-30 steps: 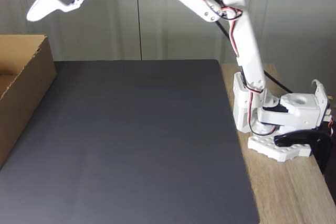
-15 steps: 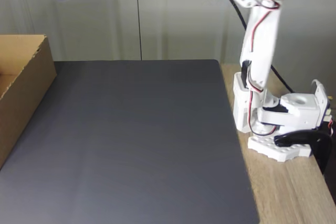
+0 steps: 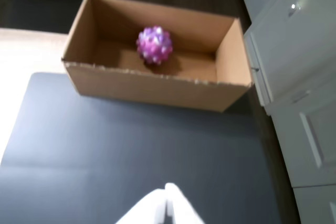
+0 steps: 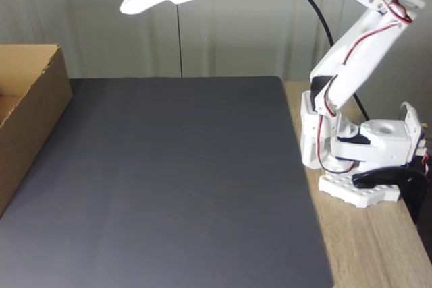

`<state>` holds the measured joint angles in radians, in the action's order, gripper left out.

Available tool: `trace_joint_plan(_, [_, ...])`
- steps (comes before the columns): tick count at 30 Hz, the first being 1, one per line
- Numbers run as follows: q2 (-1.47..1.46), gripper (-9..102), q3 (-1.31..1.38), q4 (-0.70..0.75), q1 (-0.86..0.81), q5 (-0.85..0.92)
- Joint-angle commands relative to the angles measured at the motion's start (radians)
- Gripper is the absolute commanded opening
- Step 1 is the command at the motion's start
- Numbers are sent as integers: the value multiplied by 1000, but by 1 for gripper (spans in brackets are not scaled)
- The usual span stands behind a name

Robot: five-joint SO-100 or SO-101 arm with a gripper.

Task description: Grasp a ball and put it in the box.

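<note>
Ball sits inside the box, on its floor near the far wall in the wrist view; knobby, rubbery, pink-lilac, round. Box is brown corrugated cardboard, straight walls, rough torn top edge on the near wall, open top. In the fixed view the box is at the far left edge of a matte dark grey mat, flat and smooth. Gripper is white plastic, raised high above the mat, well apart from box and ball; fingers pressed together, clenched on nothing, tips meeting in the wrist view. Arm base stands on a light wood-grain tabletop, right of the mat.
</note>
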<state>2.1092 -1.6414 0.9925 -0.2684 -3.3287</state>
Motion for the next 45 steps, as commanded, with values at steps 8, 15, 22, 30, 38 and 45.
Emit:
trace_joint_plan(8, [247, 0, -324, -37, -48, -31])
trace_joint_plan(15, [453, 0, -591, -61, -64, -28])
trace_joint_plan(22, [661, 0, -828, -74, -81, -26])
trace_joint_plan(30, [922, 0, -1126, -127, -63, 0])
trace_joint_plan(38, [1022, 0, -1275, -166, -107, 14])
trace_joint_plan(45, [1022, 0, -1384, -232, -121, 38])
